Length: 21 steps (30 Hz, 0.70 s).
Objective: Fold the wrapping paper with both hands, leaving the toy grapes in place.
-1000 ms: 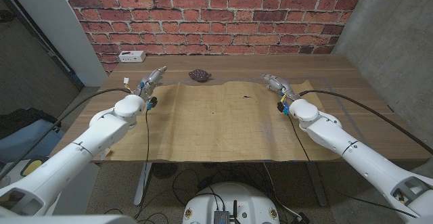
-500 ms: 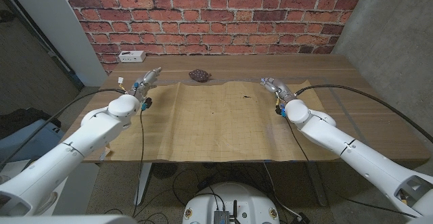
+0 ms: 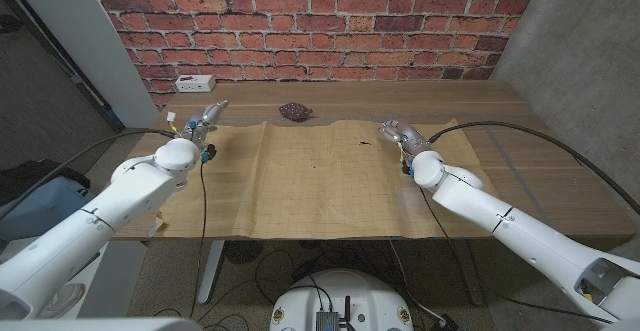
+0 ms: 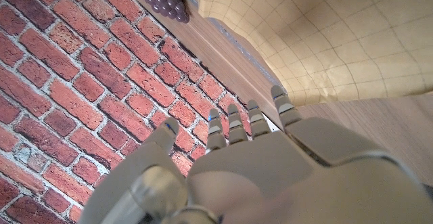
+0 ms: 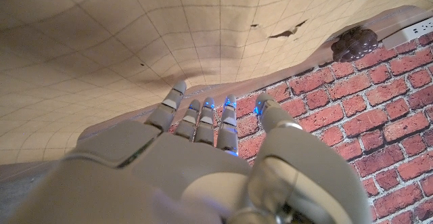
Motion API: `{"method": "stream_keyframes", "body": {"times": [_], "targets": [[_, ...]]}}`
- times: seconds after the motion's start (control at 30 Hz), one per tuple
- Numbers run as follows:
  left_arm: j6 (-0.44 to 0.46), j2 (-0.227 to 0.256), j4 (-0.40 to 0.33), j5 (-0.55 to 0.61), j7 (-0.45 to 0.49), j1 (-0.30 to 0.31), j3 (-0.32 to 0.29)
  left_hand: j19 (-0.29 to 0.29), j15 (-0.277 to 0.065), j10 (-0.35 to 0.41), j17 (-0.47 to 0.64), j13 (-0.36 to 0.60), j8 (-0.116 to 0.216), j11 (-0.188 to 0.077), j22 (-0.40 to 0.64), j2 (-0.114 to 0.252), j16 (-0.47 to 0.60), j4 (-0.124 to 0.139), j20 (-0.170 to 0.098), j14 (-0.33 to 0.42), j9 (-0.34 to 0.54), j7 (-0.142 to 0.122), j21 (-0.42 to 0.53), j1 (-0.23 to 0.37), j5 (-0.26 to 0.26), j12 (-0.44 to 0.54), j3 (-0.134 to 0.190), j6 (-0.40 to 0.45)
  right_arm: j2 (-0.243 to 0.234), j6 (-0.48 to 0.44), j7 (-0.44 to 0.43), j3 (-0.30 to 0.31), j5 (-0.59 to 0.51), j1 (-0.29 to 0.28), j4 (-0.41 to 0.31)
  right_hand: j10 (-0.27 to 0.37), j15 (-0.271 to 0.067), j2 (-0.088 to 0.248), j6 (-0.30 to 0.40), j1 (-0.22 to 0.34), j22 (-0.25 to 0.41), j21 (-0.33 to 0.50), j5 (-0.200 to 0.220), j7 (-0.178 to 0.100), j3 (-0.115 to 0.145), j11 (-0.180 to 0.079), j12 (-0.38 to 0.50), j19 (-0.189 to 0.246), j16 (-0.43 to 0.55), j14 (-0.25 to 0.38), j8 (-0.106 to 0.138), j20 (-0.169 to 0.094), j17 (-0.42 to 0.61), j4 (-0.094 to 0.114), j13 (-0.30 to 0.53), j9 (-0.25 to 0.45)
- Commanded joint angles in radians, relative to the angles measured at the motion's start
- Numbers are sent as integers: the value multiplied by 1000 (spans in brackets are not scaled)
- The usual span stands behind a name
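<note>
Wrapping paper (image 3: pixel 330 176) lay unfolded across the desk (image 3: pixel 520 161), toy grapes (image 3: pixel 293 112) beyond its far edge. Left hand (image 3: pixel 203 120) and right hand (image 3: pixel 398 132) hovered spread at its far corners, holding nothing; folding seemingly not begun.

Wooden table (image 3: pixel 520 161), grain running left-right. Tan wrapping paper (image 3: pixel 320 186) w/ printed grid lies spread flat across the middle, front edge reaching the table's near edge. Toy grapes (image 3: pixel 292 112), dark purple bunch, sit just past the paper's far edge, left of centre. White power strip (image 3: pixel 194 82) at far left corner, by the brick wall.
</note>
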Motion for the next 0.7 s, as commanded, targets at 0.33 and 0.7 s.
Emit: {"method": "stream_keyframes", "body": {"times": [0.33,0.7], "targets": [[172,29,-15,22,70,1,-22,-17,-2,1,3,5,-4,-2,3,-2,-11,-16,3,-12,6,1,-8,10,-3,-6,7,11,6,-111,7,-38,-48,-23,-44,12,-10,1,20,28,2,0,-2,-1,17,-11,-1,10,3,11,5,-10,4,0,3,2],[208,27,38,1,38,-41,-11,-11,0,-2,3,6,-9,-1,3,-1,-12,-23,1,-14,6,-2,-9,12,-4,-9,8,6,-9,-172,-1,-38,-55,-46,-95,15,-10,1,27,36,2,-1,-3,-1,20,-7,-2,11,2,11,3,-11,5,1,3,2]]}}
